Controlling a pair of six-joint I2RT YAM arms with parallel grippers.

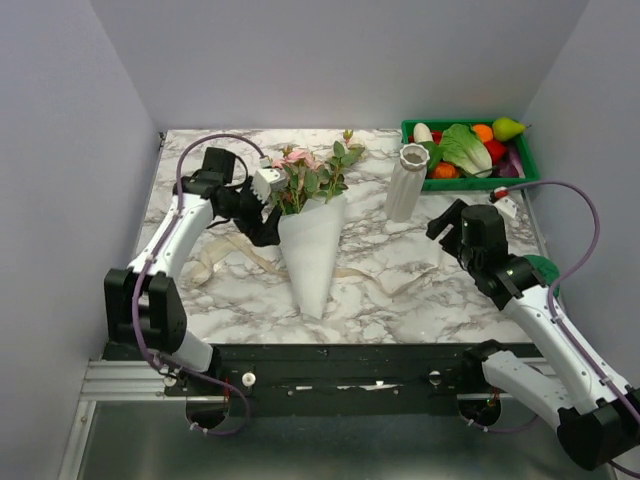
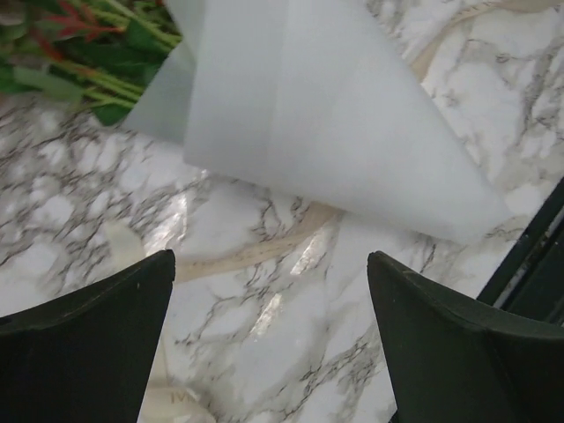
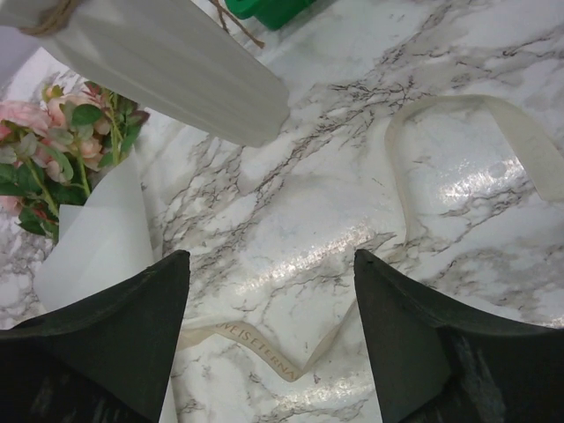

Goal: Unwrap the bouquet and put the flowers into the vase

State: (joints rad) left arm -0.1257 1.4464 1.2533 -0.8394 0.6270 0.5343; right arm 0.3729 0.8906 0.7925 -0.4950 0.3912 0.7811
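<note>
Wide-spread left fingers (image 2: 88, 335) fill the bottom of the left wrist view with only bare table (image 1: 450, 290) between them, holding nothing; the right fingers (image 3: 106, 344) stand just as wide and empty over the marble. On the table's middle lies the bouquet (image 1: 310, 225), its white paper cone (image 1: 312, 260) pointing its tip toward 6 o'clock and the flowers (image 1: 305, 175) spilling out of the mouth toward 12 o'clock. A cream ribbon (image 1: 215, 262) lies loose on the table, trailing out at 9 o'clock of the cone and again at 3 o'clock, so the tie seems to be off while the paper is not yet opened. The left fingers hover just beside the cone's mouth at 9 o'clock; the right fingers hang well apart from it at 3 o'clock. The vase (image 1: 405, 185) stands upright at 2 o'clock of the bouquet, empty as far as can be seen, with a green crate (image 1: 478, 183) of toy produce at its 2 o'clock. The step in hand looks like the unwrapping itself. The next move probably calls for one pair of fingers to pin or peel the paper's edge while the other closes on the stems near the mouth and draws them toward 12 o'clock, clear of the cone, before carrying them to the vase.
</note>
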